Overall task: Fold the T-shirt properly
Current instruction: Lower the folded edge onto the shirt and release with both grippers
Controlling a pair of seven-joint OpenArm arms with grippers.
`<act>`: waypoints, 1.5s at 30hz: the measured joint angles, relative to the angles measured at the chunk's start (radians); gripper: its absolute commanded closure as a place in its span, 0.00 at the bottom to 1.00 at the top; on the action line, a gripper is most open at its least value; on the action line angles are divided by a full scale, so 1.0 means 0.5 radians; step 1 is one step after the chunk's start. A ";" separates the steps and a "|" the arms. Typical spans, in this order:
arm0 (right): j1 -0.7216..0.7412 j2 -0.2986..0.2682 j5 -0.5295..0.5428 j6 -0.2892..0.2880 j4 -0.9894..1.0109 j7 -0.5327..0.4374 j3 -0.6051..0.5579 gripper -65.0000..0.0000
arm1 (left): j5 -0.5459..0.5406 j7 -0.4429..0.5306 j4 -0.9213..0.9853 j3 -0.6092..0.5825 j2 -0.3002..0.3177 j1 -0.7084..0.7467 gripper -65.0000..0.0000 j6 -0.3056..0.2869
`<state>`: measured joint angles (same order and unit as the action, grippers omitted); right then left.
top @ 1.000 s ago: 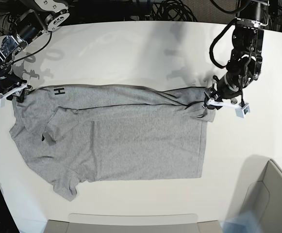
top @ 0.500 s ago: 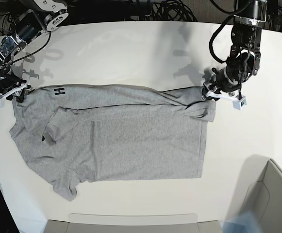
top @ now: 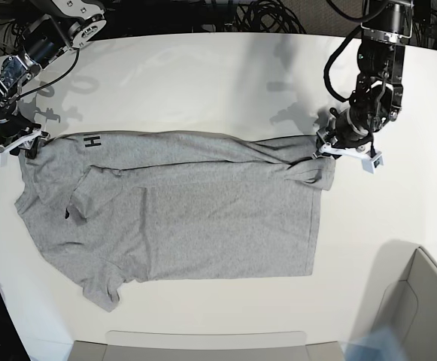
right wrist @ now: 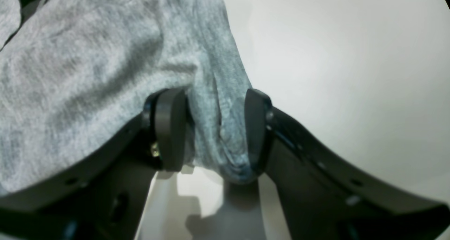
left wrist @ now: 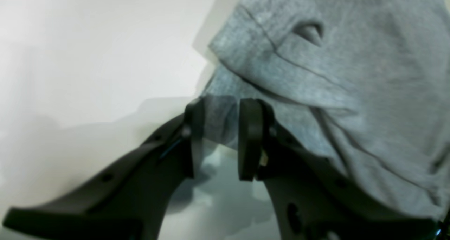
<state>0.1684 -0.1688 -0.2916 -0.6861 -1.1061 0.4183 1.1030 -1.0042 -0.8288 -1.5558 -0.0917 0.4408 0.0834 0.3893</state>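
The heather-grey T-shirt [top: 195, 210] lies spread on the white table [top: 203, 83], its far long edge folded over and showing black letters [top: 90, 141]. My left gripper [top: 324, 151] is at the shirt's right far corner. In the left wrist view this gripper [left wrist: 219, 108] is part open around a thin fold of grey cloth [left wrist: 334, 57]. My right gripper [top: 31, 141] is at the shirt's left far corner. In the right wrist view it [right wrist: 214, 103] is half open around a bunched fold of cloth [right wrist: 88, 57] just above the table.
A grey bin [top: 421, 308] stands at the front right corner. A grey tray edge [top: 203, 346] runs along the front. Black cables [top: 271, 15] lie behind the table's far edge.
My left gripper has come down a little to the shirt corner, and that corner has stayed in place. The right arm has not moved.
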 measured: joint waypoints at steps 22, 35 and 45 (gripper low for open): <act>0.008 0.012 -0.104 0.001 -0.013 -0.031 0.000 0.58 | 0.340 -0.027 -0.275 -0.156 -0.003 0.037 0.72 0.293; 0.008 0.011 -0.105 0.001 -0.013 -0.031 0.000 0.58 | 0.340 -0.014 -0.144 -0.153 0.000 -0.001 0.72 0.293; 0.012 0.012 -0.106 0.000 -0.013 -0.030 0.000 0.58 | 0.337 0.005 -0.097 -0.179 0.001 -0.050 0.71 0.277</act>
<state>0.1745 -0.1627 -0.3447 -0.6861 -1.1126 0.4034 1.1030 -0.8356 -0.8265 -1.6043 -0.1810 0.4412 0.0582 0.5278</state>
